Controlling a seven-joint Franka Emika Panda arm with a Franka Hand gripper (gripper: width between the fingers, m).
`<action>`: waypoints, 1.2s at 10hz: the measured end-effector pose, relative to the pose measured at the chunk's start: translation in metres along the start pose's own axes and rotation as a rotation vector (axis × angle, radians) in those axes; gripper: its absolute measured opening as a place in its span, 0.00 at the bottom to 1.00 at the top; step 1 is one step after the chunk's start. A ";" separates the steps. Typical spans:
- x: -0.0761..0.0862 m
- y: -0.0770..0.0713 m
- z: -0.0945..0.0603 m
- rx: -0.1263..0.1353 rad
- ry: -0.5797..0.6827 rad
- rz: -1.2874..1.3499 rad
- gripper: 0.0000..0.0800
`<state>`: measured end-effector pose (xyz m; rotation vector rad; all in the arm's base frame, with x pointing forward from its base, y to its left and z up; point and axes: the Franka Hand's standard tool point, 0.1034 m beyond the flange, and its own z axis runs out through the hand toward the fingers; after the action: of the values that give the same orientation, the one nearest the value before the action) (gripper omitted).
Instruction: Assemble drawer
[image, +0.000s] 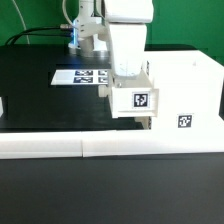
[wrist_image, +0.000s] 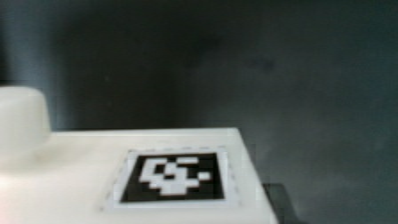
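The large white housing (image: 183, 88) stands at the exterior view's right with a square tag (image: 185, 122) on its front. My gripper (image: 126, 78) comes down from above onto a small white tray (image: 133, 98), which hangs off the table against the housing's left side, tag facing front. The gripper is shut on this tray, and the tray's rim hides its fingertips. In the wrist view the tray's white face (wrist_image: 71, 165) and its tag (wrist_image: 173, 177) fill the lower part, close up and blurred. The second small tray is partly in view beneath the held one in the exterior view.
The long low white border rail (image: 100, 148) runs across the front of the black table. The marker board (image: 82, 75) lies flat behind the arm. Cables and a stand are at the back. A rounded white shape (wrist_image: 18, 120) sits at the wrist view's edge.
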<state>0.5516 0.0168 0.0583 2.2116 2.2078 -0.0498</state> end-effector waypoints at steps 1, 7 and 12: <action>0.004 0.000 0.000 0.000 0.002 0.006 0.05; 0.000 0.000 0.000 0.000 0.002 0.009 0.39; -0.001 0.003 -0.012 -0.006 -0.004 0.010 0.81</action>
<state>0.5548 0.0160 0.0703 2.2176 2.1915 -0.0466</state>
